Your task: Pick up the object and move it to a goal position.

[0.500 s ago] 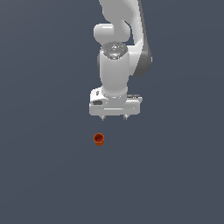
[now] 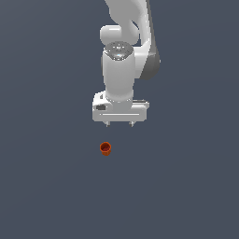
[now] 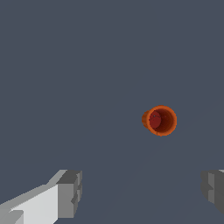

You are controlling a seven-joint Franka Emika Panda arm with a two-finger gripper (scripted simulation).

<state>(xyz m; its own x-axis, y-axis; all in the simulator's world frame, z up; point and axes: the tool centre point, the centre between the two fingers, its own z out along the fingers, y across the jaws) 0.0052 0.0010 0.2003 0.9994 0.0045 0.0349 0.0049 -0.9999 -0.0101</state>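
The white two-fingered gripper (image 2: 120, 124) of the Panda arm hung at the centre of the exterior view, pointing down, with its jaws spread wide and nothing between them. Only the short tips of its fingers (image 2: 108, 124) showed below the broad white hand body. In the wrist view the same gripper (image 3: 142, 192) appeared as two grey finger pads (image 3: 70, 192) low in the frame, far apart, one at lower left and one at the lower right edge.

The small orange-red tapered cup with a rolled rim (image 2: 105, 148) sat just below and slightly to the exterior view's left of the fingertips in the frame, apart from them and untouched. In the wrist view the cup (image 3: 160, 120) lay right of centre, its open mouth turned toward the camera and its darker red inside visible.

Around both spread the plain dark blue-grey floor (image 2: 46, 186), flat and uniform.
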